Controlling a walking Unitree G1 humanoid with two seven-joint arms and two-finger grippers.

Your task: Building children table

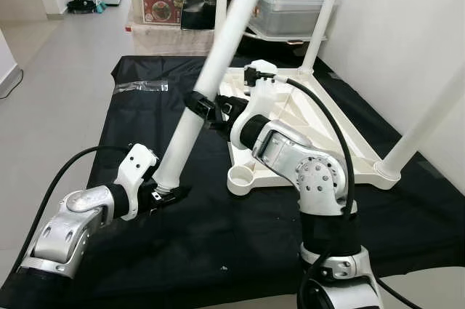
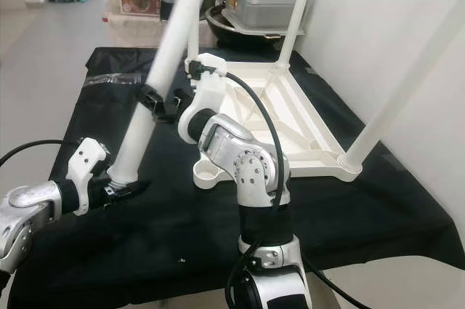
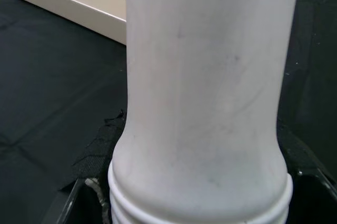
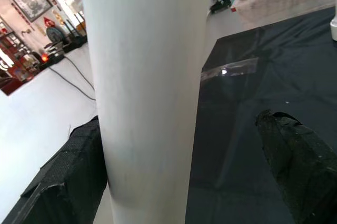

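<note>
The black mat [image 1: 87, 142] covers a table, and the upturned tabletop [image 1: 320, 123] lies on it with three legs already standing. The loose leg [image 1: 211, 69] leans steeply, its threaded end just off the mat and well short of the empty socket [image 1: 241, 177]. The left tool [image 1: 161, 194] clamps that end; the right tool [image 1: 211, 111] straddles mid-shaft, one finger apart. It could swing or cross-thread.

Silver jointed arms (black cables trailing) carry white wrist housings and black-fingered end effectors.
</note>
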